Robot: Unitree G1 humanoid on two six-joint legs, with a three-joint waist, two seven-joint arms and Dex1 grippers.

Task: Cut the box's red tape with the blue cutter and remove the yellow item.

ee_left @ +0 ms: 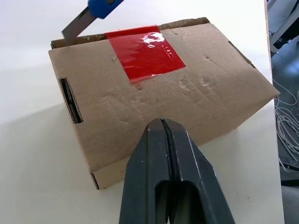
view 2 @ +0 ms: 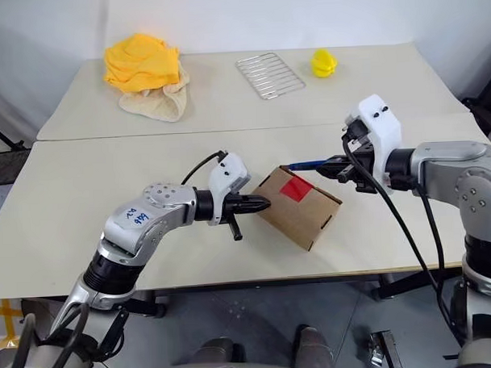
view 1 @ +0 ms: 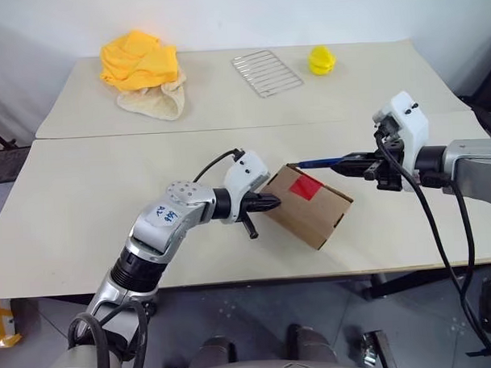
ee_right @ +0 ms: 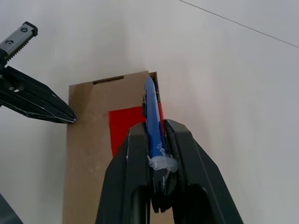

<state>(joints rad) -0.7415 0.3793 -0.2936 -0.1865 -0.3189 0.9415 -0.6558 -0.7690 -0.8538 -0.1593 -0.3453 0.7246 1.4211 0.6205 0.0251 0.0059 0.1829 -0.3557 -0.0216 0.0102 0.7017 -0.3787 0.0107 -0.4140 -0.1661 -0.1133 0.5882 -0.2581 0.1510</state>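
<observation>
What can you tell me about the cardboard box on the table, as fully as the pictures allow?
The box is a small brown cardboard carton, dented, its flaps shut under a glossy square of red tape that runs over its far edge. It rests on the pale table near the front edge. The shut left hand meets its near side; the blue cutter in the right hand has its blade at the taped edge.

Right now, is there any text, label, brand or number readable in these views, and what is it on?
Blue handwriting on a white sticker on the left forearm: a few characters, too small and blurred to read with confidence.
The box, red tape and blue cutter: no printing visible.
No other text in view.
</observation>
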